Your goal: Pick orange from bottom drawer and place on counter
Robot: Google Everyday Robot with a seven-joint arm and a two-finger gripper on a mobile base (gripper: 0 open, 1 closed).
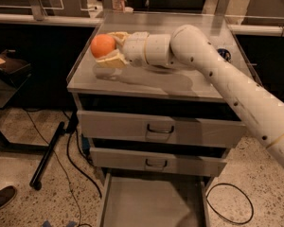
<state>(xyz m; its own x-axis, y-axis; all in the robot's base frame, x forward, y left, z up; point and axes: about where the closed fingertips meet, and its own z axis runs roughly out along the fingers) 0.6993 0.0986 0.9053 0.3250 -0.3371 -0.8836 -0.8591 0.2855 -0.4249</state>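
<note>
The orange (102,45) is round and smooth and sits between the two pale fingers of my gripper (110,48), which is shut on it. The gripper holds it a little above the left part of the counter (146,82), the flat grey metal top of the cabinet. My white arm (217,74) reaches in from the lower right across the counter. The bottom drawer (151,202) is pulled out at the foot of the cabinet, with a plain bare floor.
Two upper grey drawers (158,129) with dark loop handles are shut. A dark round object (225,54) lies at the counter's right edge, partly behind my arm. Black cables (229,207) and a black stand leg (47,157) lie on the speckled floor. A shoe (1,198) shows at lower left.
</note>
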